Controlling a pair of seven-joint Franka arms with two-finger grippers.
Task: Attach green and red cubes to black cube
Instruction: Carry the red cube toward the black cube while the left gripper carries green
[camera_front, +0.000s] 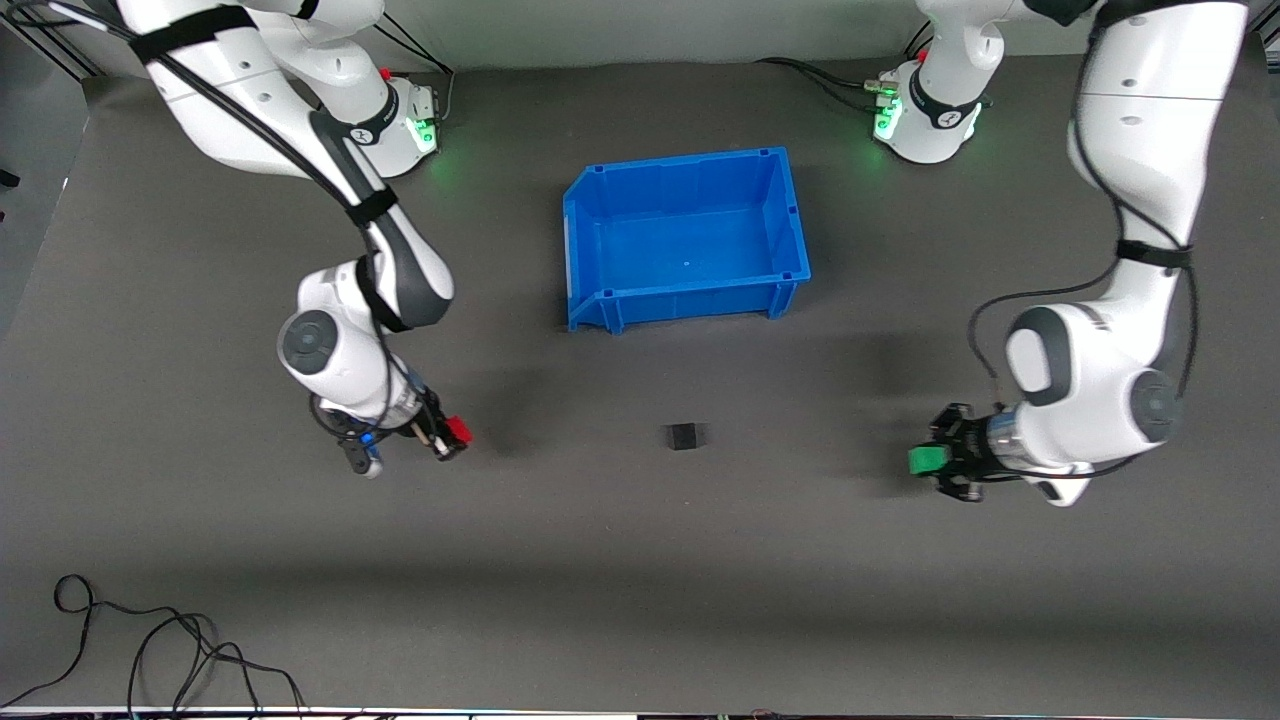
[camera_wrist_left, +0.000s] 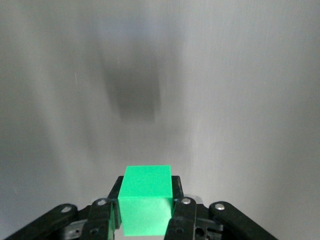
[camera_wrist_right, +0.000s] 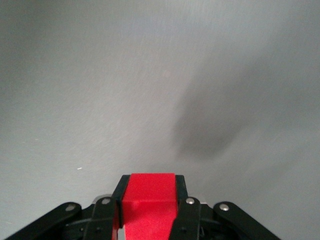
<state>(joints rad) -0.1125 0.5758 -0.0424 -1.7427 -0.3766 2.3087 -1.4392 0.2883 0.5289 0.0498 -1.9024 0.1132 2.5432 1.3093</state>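
The small black cube (camera_front: 684, 436) rests on the dark table, nearer the front camera than the blue bin. My left gripper (camera_front: 932, 460) is shut on the green cube (camera_front: 926, 459) and holds it above the table toward the left arm's end, level with the black cube. The green cube fills the jaws in the left wrist view (camera_wrist_left: 146, 200). My right gripper (camera_front: 452, 437) is shut on the red cube (camera_front: 458, 430) above the table toward the right arm's end. The red cube shows between the fingers in the right wrist view (camera_wrist_right: 148, 204). The black cube is in neither wrist view.
An empty blue bin (camera_front: 600, 215) stands at the table's middle, farther from the front camera than the black cube. Loose black cables (camera_front: 150, 650) lie at the near edge toward the right arm's end.
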